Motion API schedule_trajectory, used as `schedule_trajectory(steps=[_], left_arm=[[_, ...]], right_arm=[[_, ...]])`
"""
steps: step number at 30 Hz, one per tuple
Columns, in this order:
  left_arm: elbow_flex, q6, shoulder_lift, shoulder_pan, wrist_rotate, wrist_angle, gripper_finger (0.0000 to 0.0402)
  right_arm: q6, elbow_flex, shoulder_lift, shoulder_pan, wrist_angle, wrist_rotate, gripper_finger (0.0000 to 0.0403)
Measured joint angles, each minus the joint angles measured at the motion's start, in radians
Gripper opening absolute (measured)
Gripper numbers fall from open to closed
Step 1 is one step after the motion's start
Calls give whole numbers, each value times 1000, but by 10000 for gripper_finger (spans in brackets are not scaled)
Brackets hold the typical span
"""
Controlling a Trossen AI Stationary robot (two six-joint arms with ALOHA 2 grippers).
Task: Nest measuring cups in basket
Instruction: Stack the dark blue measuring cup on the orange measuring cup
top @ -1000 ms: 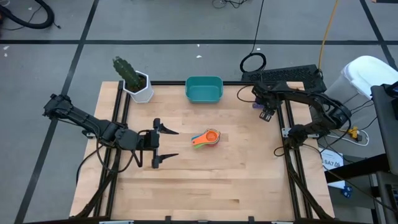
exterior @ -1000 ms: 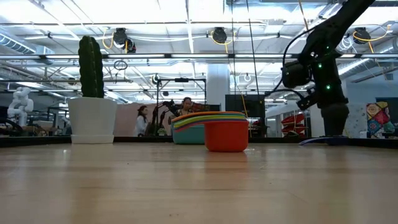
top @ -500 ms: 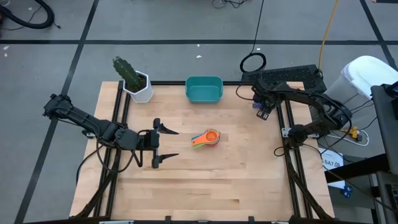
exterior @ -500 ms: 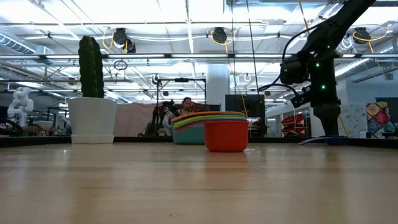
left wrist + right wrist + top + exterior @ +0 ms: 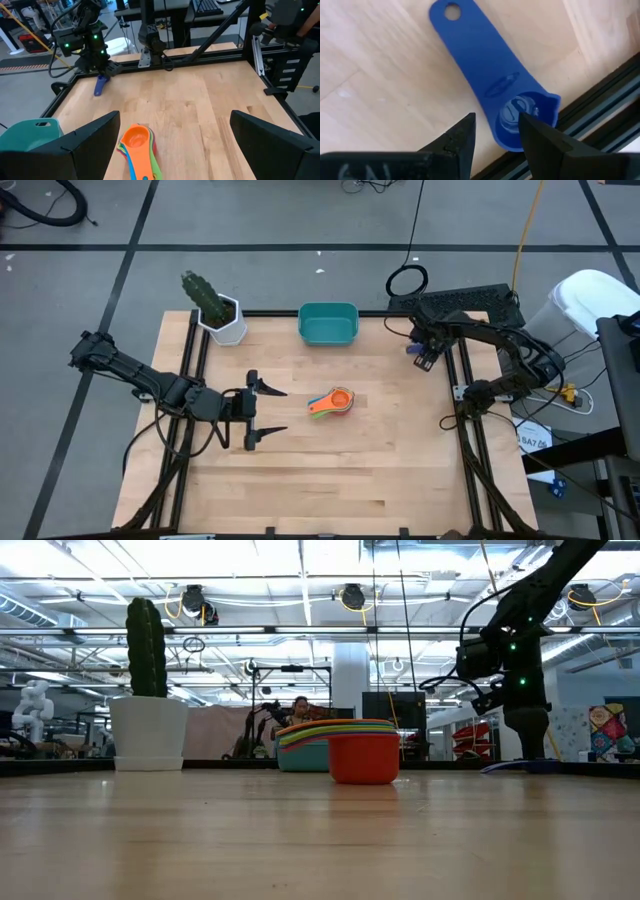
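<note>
Several measuring cups [image 5: 330, 402] sit nested mid-table, orange on top and a red bowl at the bottom [image 5: 362, 758]; they also show in the left wrist view [image 5: 137, 147]. A lone dark blue cup [image 5: 412, 348] [image 5: 101, 85] lies flat by the table's right rail. My right gripper [image 5: 426, 360] [image 5: 497, 120] points down over its bowl end, open. One finger stands over the bowl and one beside it. My left gripper [image 5: 272, 410] [image 5: 175, 116] hovers open to the left of the stack. The teal basket [image 5: 303, 326] stands at the far edge. My right gripper comes from above at the dark blue cup's bowl [image 5: 512, 127]. One finger [image 5: 535, 135] overlaps the bowl and the other [image 5: 462, 135] is over bare wood beside it. I cannot tell whether either finger touches the cup, which lies flat on the table.
A white pot with a cactus [image 5: 222, 318] [image 5: 148, 730] stands at the far left corner. The black frame rail [image 5: 600, 100] runs right beside the dark blue cup. Bare wood lies between the stack and the basket. People show in the room beyond the table.
My right gripper has shifted slightly toward the far edge, staying over the dark blue cup. Nothing else has moved.
</note>
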Motion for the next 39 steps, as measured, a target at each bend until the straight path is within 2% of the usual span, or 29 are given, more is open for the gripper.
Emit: schedule_trajectory(steps=[10, 16, 19, 23, 27, 33, 39], left_arm=[[0, 3, 0, 0, 0, 0, 379], [0, 4, 0, 0, 0, 0, 379], [0, 4, 0, 0, 0, 0, 379], [0, 6, 0, 0, 0, 0, 379], [0, 6, 0, 0, 0, 0, 379], [0, 7, 0, 0, 0, 0, 379], [0, -10, 0, 0, 0, 0, 379]], right_arm=[[-29, -63, 41, -24, 57, -32, 141], [-33, -66, 52, -10, 70, -5, 139], [-45, -66, 52, -10, 62, -7, 112], [-64, -67, 52, -7, 44, -7, 23], [-54, -66, 52, 23, 13, -14, 6], [-1, -66, 52, 179, -7, -46, 3], [-34, -65, 52, 488, 47, -29, 2]])
